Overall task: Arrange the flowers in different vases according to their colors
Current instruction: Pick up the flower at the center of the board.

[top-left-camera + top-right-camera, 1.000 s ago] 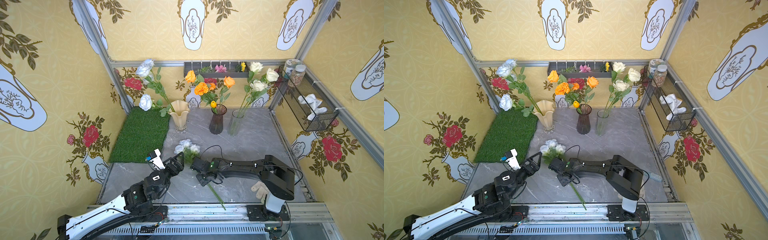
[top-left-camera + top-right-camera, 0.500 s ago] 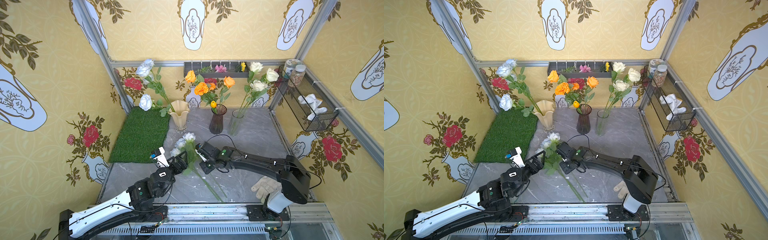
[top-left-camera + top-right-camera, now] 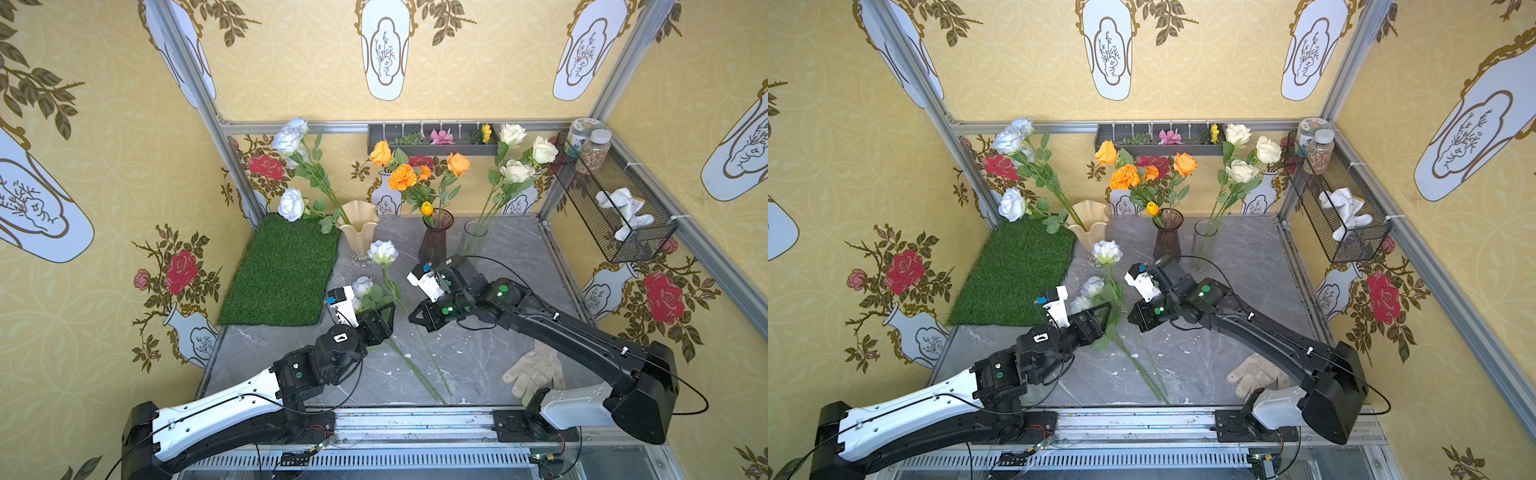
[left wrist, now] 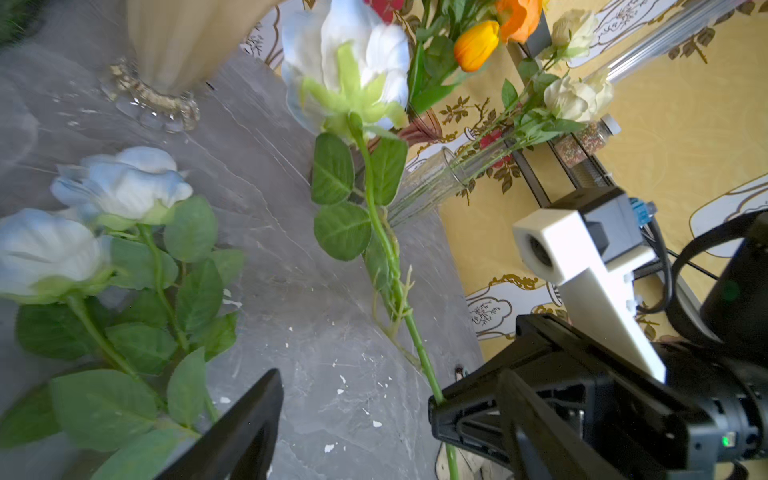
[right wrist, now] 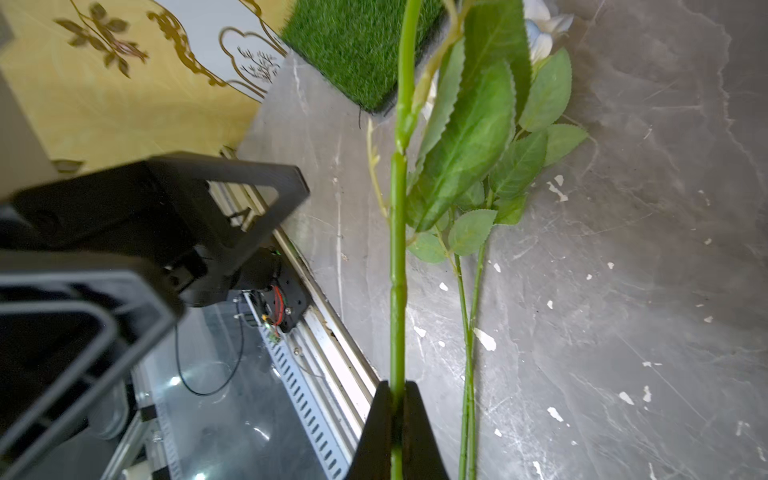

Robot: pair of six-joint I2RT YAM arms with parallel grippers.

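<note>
My right gripper (image 3: 412, 318) (image 5: 397, 399) is shut on the green stem of a pale blue-white rose (image 3: 382, 252) (image 3: 1107, 252), and the bloom is raised near the cream-amber vase (image 3: 358, 232). Two more pale blue roses (image 3: 362, 286) (image 4: 120, 183) lie on the grey table. My left gripper (image 3: 376, 309) is open beside their leaves, holding nothing. The cream-amber vase holds pale blue roses (image 3: 289, 139), the dark purple vase (image 3: 434, 241) orange flowers (image 3: 402, 176) and a yellow tulip, and the clear cylinder (image 3: 471, 239) cream-white roses (image 3: 515, 170).
A green turf mat (image 3: 286, 270) covers the table's left side. A work glove (image 3: 534, 372) lies at the front right under my right arm. A wire basket (image 3: 611, 199) hangs on the right wall, and a grey shelf tray (image 3: 432, 143) on the back wall.
My right gripper has lifted one pale blue rose off the table and carried it toward the back. My left arm has moved right toward the two lying roses, its jaws slightly narrower.
</note>
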